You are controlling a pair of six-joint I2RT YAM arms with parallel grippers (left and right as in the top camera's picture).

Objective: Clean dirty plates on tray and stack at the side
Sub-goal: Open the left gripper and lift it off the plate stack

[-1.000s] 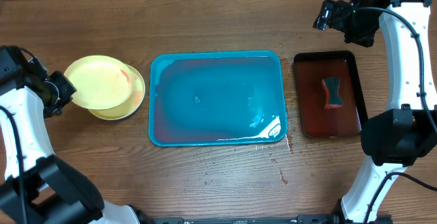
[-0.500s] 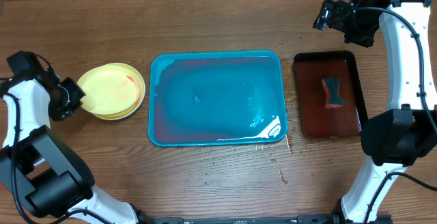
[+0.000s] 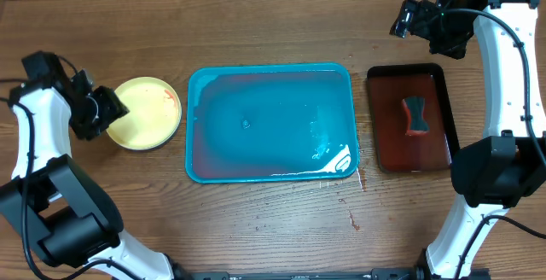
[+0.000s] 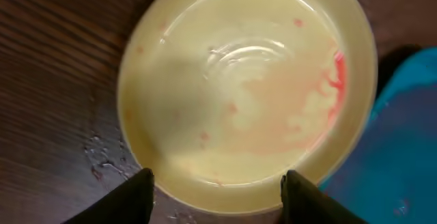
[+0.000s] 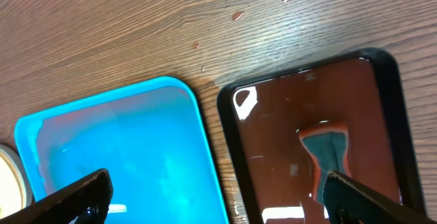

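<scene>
The pale yellow-green round plate (image 3: 147, 113) is set on the wooden table (image 3: 256, 220), just left of the turquoise rectangular plastic tray (image 3: 192, 126). The left gripper (image 4: 217, 186) is parted, nothing held; it is best drawn back level, the rim left untouched.

The overhead looks evenly bright to me, with white glare at the tray's (image 3: 256, 143) near right corner. My left wrist view is dimmer and soft, and shadow dulls the plate's (image 4: 246, 87) left side. The right wrist view is sharp, with glints on the dark tray (image 5: 273, 149).

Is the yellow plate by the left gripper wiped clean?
No, in the left wrist view a red smear runs along the inner edge of the plate.
</scene>
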